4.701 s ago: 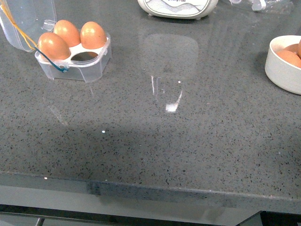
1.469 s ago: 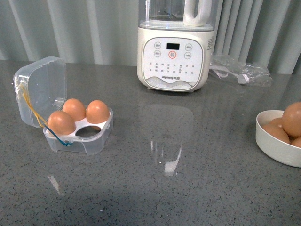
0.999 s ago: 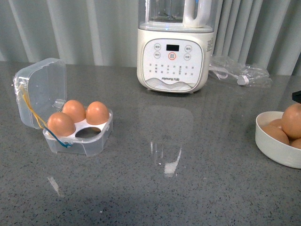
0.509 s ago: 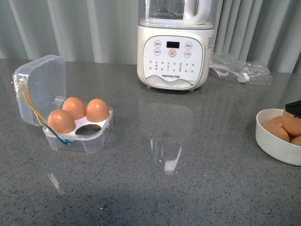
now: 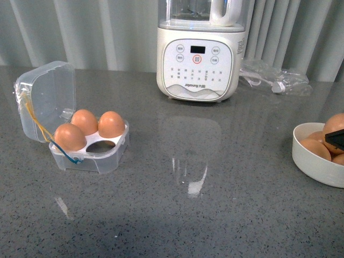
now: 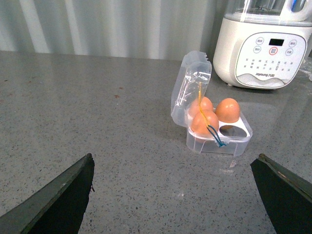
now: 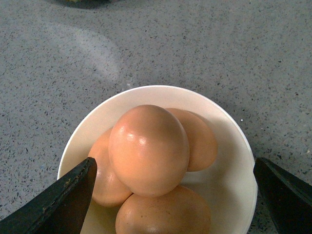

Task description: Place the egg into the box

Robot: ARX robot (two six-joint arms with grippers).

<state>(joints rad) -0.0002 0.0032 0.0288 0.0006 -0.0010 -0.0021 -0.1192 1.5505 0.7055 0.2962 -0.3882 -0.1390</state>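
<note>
Box [image 5: 102, 161] left holding three eggs [image 5: 110, 124], blender [image 5: 200, 59] behind centre, bowl [image 5: 314, 167] right, egg [image 7: 148, 148] atop others [image 7: 163, 212]

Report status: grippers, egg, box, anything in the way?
Left gripper open, empty. Right gripper open over the top egg in the bowl. Box lid up, one slot free. Nothing stands between bowl and box.

egg [image 7: 148, 148]: orange-brown
box [image 5: 88, 161]: clear; white tray; yellow and blue cords
bowl [image 7: 231, 146]: white
table [image 5: 226, 215]: grey, dark-speckled

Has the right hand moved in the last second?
Yes. In the front view the right hand has come down toward the white bowl, from above its rim.
</note>
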